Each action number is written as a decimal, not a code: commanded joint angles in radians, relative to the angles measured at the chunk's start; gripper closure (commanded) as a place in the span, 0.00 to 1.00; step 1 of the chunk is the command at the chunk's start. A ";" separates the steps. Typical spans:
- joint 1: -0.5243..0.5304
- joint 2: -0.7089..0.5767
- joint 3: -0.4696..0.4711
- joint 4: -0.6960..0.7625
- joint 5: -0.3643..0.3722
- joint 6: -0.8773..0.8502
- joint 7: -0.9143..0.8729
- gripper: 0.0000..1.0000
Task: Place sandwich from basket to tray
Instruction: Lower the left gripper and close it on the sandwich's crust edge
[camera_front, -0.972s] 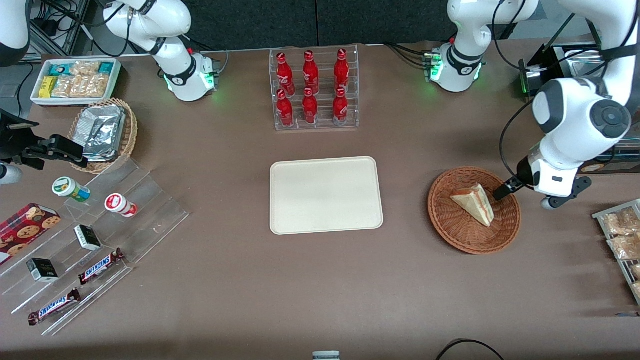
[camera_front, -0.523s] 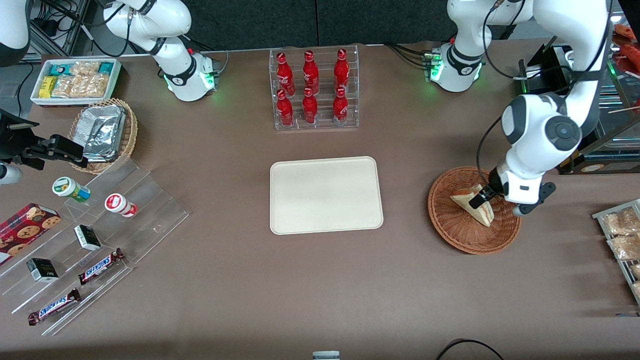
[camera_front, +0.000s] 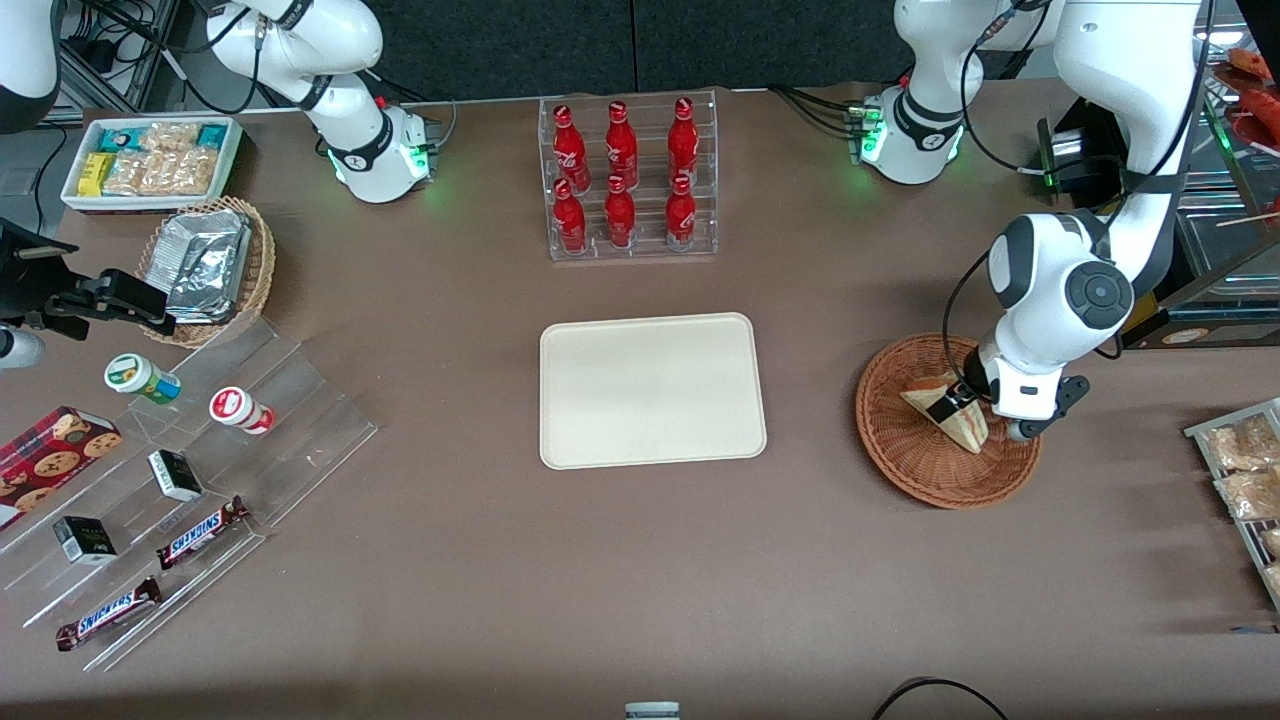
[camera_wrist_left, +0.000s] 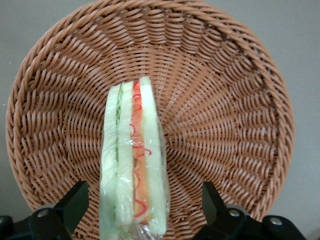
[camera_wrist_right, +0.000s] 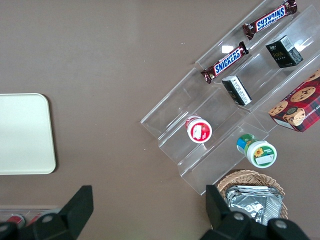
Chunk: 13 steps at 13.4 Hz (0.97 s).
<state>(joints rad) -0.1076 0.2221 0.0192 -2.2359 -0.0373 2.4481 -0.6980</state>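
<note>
The sandwich (camera_front: 965, 430) is a wrapped white-bread wedge standing on edge in the reddish-brown wicker basket (camera_front: 900, 470), toward the working arm's end of the table. My gripper (camera_front: 953, 402) is above the basket, open, with its fingers still higher than the sandwich. In the left wrist view the sandwich (camera_wrist_left: 132, 160) shows red and green filling, and a gap of basket weave (camera_wrist_left: 225, 100) shows between it and each of the dark fingers (camera_wrist_left: 75, 202). The cream tray (camera_front: 650, 390) lies mid-table, beside the basket, with nothing on it.
A clear rack of red bottles (camera_front: 628, 180) stands farther from the front camera than the tray. A wire rack of snack packets (camera_front: 1245, 470) sits at the working arm's end. Toward the parked arm's end are a clear stepped stand (camera_front: 190, 450), a tan foil-packet basket (camera_front: 205, 265) and a white bin (camera_front: 150, 160).
The gripper has moved from the basket's outer rim inward over the sandwich and come lower, but its open fingers are still above the wedge. The sandwich has not moved.
</note>
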 joint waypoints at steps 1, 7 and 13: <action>-0.003 -0.003 0.005 -0.027 0.005 0.028 -0.006 0.00; 0.000 0.013 0.005 -0.033 0.005 0.014 -0.008 0.74; -0.001 0.000 0.004 0.071 0.007 -0.154 0.008 1.00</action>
<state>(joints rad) -0.1067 0.2388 0.0224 -2.2216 -0.0372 2.3828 -0.6955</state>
